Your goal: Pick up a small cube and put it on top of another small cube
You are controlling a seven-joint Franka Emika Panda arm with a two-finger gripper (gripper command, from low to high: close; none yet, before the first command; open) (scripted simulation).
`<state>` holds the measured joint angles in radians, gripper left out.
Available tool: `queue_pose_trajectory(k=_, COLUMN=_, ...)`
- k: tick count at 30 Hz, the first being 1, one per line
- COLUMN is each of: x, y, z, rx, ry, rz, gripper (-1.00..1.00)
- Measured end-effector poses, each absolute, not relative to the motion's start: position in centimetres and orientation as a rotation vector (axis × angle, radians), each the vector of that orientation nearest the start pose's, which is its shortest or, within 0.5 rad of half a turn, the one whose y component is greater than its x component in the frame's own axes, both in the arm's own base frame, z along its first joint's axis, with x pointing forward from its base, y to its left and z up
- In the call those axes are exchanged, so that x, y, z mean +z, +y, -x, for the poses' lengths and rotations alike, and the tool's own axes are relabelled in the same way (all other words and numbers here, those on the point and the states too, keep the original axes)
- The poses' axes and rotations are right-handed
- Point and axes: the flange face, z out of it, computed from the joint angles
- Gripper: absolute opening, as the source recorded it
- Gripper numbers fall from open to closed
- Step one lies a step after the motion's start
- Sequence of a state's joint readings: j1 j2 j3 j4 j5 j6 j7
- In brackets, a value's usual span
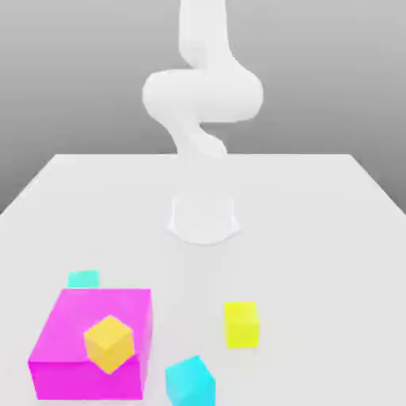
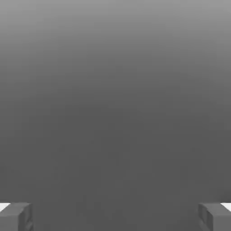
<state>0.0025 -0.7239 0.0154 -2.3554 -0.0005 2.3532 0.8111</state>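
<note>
1. Nearest the exterior camera: cyan cube point(image 1: 190, 381), the stack target, on the table point(image 1: 317, 238) close to the front edge, rotated so a corner points forward. Small, flat-shaded, sharp edges.
2. Just beside it toward the exterior view's left: large magenta block point(image 1: 90, 343) with an orange-yellow small cube point(image 1: 109, 343) showing against its top front edge; can't tell whether it sits on the block or in front of it.
3. A little further back, toward the exterior view's right: lemon-yellow cube point(image 1: 241, 323), the pick item, standing free, apart from everything. Plain matte faces.
4. Behind the magenta block: second small turquoise piece point(image 1: 83, 278), mostly hidden.
5. Far: white arm point(image 1: 202, 95) coiled above its base point(image 1: 204, 218), smooth rounded links. In the hand view the gripper point(image 2: 115, 216) is spread wide, grey fingertips point(image 2: 16, 216) at opposite edges, nothing between them, facing blank grey background.
6. Risks, judged from here: grabbing the orange-yellow cube instead of the lemon one, since the hues are close. Target is rotated and near the magenta block, so a misaligned place could slide off or clip the block. Two turquoise pieces, so wrong-target risk.
</note>
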Motion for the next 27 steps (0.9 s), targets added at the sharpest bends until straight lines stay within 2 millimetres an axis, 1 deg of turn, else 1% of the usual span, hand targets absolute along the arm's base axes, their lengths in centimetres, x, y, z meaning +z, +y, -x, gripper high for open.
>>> queue_pose_trajectory(k=2, x=61.2, y=1.7, z=-40.2, rx=-0.855, ry=1.060, rz=2.555, gripper=0.00)
queue_pose_trajectory(k=4, x=56.2, y=2.4, z=-41.9, rx=-0.768, ry=1.072, rz=2.609, gripper=0.00)
queue_pose_trajectory(k=6, x=51.2, y=3.1, z=-43.0, rx=-0.679, ry=1.083, rz=2.660, gripper=0.00)
queue_pose_trajectory(k=8, x=46.2, y=3.8, z=-43.6, rx=-0.588, ry=1.092, rz=2.708, gripper=0.00)
queue_pose_trajectory(k=10, x=41.2, y=4.4, z=-43.5, rx=-0.493, ry=1.101, rz=2.754, gripper=0.00)
queue_pose_trajectory(k=12, x=36.2, y=5.0, z=-42.8, rx=-0.393, ry=1.108, rz=2.799, gripper=0.00)
queue_pose_trajectory(k=14, x=31.1, y=5.5, z=-41.5, rx=-0.284, ry=1.114, rz=2.842, gripper=0.00)
queue_pose_trajectory(k=17, x=24.3, y=6.2, z=-38.5, rx=-0.123, ry=1.119, rz=2.899, gripper=0.00)
queue_pose_trajectory(k=18, x=22.4, y=6.5, z=-37.3, rx=-0.070, ry=1.112, rz=2.917, gripper=0.00)
queue_pose_trajectory(k=19, x=20.8, y=6.5, z=-36.5, rx=-0.035, ry=1.119, rz=2.925, gripper=0.00)
queue_pose_trajectory(k=20, x=19.6, y=6.5, z=-36.1, rx=-0.017, ry=1.118, rz=2.930, gripper=0.00)
queue_pose_trajectory(k=26, x=13.9, y=6.6, z=-35.7, rx=0.000, ry=1.121, rz=2.934, gripper=0.00)
queue_pose_trajectory(k=27, x=13.4, y=6.5, z=-35.6, rx=0.000, ry=1.120, rz=2.934, gripper=-1.00)
